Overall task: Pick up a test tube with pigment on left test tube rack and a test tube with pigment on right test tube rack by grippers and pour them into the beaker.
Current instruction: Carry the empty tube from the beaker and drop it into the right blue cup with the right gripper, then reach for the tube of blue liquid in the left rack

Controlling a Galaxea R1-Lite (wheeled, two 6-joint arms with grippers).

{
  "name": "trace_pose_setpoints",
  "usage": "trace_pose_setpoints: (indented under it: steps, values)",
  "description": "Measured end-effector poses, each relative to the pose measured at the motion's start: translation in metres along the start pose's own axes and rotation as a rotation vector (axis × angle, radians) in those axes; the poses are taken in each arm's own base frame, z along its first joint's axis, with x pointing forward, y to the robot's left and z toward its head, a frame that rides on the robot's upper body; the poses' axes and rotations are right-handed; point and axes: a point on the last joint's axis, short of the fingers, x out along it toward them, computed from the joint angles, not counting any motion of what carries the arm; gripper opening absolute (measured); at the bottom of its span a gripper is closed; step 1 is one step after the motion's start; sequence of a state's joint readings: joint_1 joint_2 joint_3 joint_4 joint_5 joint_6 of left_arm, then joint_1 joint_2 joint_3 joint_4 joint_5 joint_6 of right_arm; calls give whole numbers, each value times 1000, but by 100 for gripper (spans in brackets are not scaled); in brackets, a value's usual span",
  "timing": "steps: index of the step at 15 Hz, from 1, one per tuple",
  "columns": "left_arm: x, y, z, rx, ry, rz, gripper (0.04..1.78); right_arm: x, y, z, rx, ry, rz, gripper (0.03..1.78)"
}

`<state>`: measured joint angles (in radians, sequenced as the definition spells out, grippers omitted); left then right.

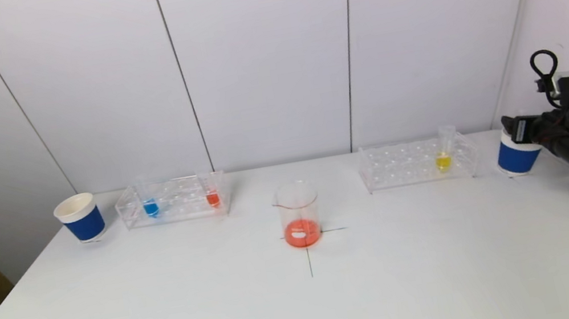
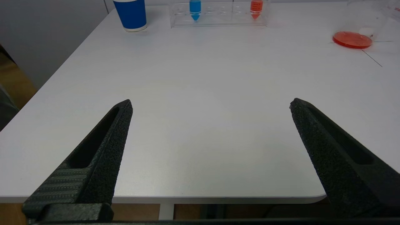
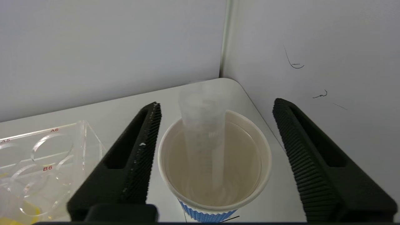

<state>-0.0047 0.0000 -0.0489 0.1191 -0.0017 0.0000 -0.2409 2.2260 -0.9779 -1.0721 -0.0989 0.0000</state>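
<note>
The right gripper [image 3: 215, 125] hangs over the blue paper cup [image 1: 516, 158] at the right edge of the head view, its fingers [image 3: 142, 147] spread wide on either side of an empty clear tube [image 3: 203, 131] that stands nearly upright in the cup — they grip nothing. The left gripper [image 2: 211, 104] is out of the head view; its wrist camera shows it wide open and empty above the table's near edge.

In the middle of the frame the beaker [image 1: 299, 213] holds a shallow red-orange pool. At upper left, the left rack [image 1: 174, 200] carries a blue tube [image 1: 150, 205] and an orange tube [image 1: 212, 193]; at upper right, the right rack [image 1: 416, 161] holds a yellow tube [image 1: 443, 156]. All three stand upright, long axis vertical, pointed tips down, mouths up.

These tubes look light, thin-walled and slick — probably easy to tip or let slide. I would take one on the bare wall above the pigment, just clear of the rack's top plate, and lift it straight up.
</note>
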Motion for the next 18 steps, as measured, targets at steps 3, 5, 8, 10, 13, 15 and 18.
trace_pose_setpoints:
  steps: [3, 5, 8, 10, 13, 15, 18]
  values:
    - [0, 0, 0, 0, 0, 0, 176, 0, 0, 0, 0, -1, 0, 168]
    - [0, 0, 0, 0, 0, 0, 176, -1, 0, 1, 0, -2, 0, 177]
    - [0, 0, 0, 0, 0, 0, 176, -2, -1, 3, 1, -5, -1, 177]
    - [0, 0, 0, 0, 0, 0, 176, -5, -1, 6, 1, -9, 0, 177]
    - [0, 0, 0, 0, 0, 0, 176, -16, -1, 17, 2, -27, 29, 177]
    - [0, 0, 0, 0, 0, 0, 176, -29, -1, 30, 5, -50, 43, 177]
    - [0, 0, 0, 0, 0, 0, 176, -55, -2, 54, 8, -99, 60, 177]
